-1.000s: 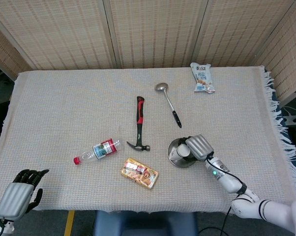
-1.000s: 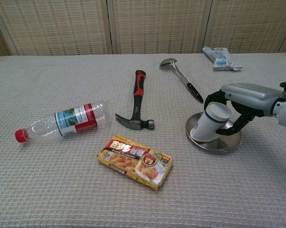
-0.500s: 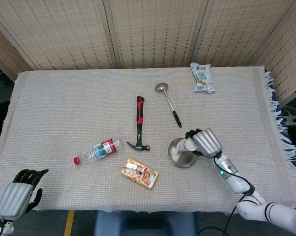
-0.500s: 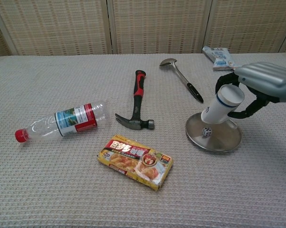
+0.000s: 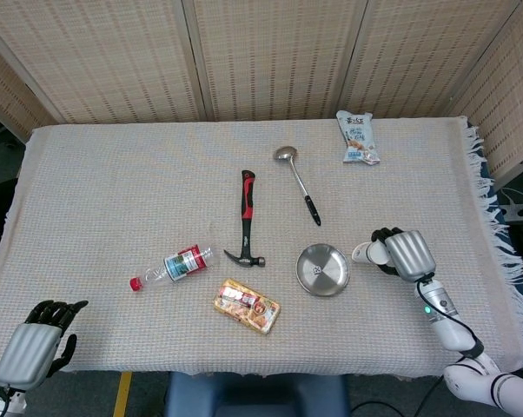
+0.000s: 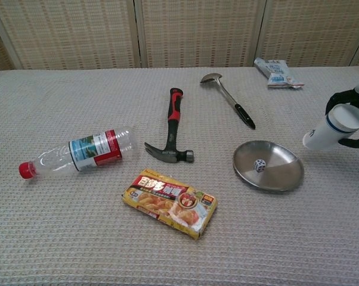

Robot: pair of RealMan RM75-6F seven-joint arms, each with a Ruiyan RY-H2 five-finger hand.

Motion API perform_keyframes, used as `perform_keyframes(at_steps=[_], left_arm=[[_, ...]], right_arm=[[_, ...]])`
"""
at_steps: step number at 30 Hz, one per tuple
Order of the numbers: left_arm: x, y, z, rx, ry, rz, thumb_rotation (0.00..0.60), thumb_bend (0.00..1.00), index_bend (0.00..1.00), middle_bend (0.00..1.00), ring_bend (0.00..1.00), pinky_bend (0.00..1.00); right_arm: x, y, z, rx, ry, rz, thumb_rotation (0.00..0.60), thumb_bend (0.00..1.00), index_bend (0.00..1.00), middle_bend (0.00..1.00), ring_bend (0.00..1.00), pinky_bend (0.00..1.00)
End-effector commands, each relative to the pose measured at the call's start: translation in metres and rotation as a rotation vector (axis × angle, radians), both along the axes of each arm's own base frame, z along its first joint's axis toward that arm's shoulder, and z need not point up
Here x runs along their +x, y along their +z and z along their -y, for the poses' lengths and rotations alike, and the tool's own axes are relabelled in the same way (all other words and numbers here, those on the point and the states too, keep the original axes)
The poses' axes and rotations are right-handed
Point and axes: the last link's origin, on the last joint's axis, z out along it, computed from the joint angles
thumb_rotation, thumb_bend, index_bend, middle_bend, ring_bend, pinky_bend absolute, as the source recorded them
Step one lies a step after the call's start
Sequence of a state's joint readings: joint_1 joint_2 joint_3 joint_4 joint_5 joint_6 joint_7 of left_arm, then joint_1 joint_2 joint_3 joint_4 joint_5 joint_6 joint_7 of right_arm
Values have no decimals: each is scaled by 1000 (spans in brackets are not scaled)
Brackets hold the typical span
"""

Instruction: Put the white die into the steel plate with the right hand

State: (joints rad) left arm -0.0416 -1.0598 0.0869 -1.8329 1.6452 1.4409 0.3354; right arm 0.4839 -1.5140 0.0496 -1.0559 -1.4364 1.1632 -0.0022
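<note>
Woven reed screens [image 5: 270, 56] — behind the cloth-covered table [image 5: 114, 191].

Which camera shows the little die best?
The chest view: the white die sits plainly inside the steel plate, dots visible. The head view shows it only as a tiny speck in the plate.

Table under a beige woven cloth [image 5: 114, 191]; lying on it: clear plastic bottle with red cap and label [image 5: 172, 267], red-and-black-handled claw hammer [image 5: 246, 219], yellow food box [image 5: 247, 305], round steel plate [image 5: 323, 270], steel ladle with black handle [image 5: 297, 182], white-blue snack packet [image 5: 358, 137] near far right edge.
</note>
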Motion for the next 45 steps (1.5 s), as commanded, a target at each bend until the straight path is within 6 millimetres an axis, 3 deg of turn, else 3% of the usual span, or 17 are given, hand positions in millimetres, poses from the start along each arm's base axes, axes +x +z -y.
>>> perform_keyframes(at_steps=[1, 5, 11, 18, 23, 27, 32, 38, 45], left_arm=[[0, 0, 0, -3, 2, -1, 600, 560, 181, 271, 202, 187], [0, 0, 0, -2, 2, -1, 600, 559, 181, 271, 202, 187], [0, 0, 0, 1, 4, 1, 600, 560, 181, 271, 202, 187], [0, 0, 0, -3, 1, 0, 600, 560, 181, 271, 202, 186], [0, 0, 0, -3, 2, -2, 600, 560, 182, 271, 202, 187], [0, -1, 0, -3, 2, -2, 600, 560, 181, 271, 202, 187], [0, 0, 0, -1, 2, -2, 600, 561, 181, 271, 202, 187], [0, 1, 0, 3, -1, -1, 600, 559, 181, 271, 202, 187], [1, 0, 0, 6, -12, 2, 600, 524, 184, 271, 202, 187]], right_arm=[[-19, -12, -1, 35, -47, 34, 600, 156, 604, 525, 467, 769], [-25, -17, 4, 52, -53, 71, 600, 155, 550, 518, 405, 734], [-27, -16, 6, 53, -31, 101, 600, 155, 444, 412, 271, 601], [-28, -6, 4, 46, -34, 78, 600, 119, 188, 160, 17, 327], [-25, 0, 3, 36, -28, 59, 600, 111, 38, 37, 0, 227], [-20, 7, -1, 26, -14, 61, 600, 102, 0, 0, 0, 162], [-11, 22, -28, -18, 10, 76, 600, 97, 0, 0, 0, 109], [4, 41, -93, -90, -90, -11, 600, 97, 0, 0, 0, 102], [13, 48, -111, -139, -122, -20, 600, 88, 0, 0, 0, 95]])
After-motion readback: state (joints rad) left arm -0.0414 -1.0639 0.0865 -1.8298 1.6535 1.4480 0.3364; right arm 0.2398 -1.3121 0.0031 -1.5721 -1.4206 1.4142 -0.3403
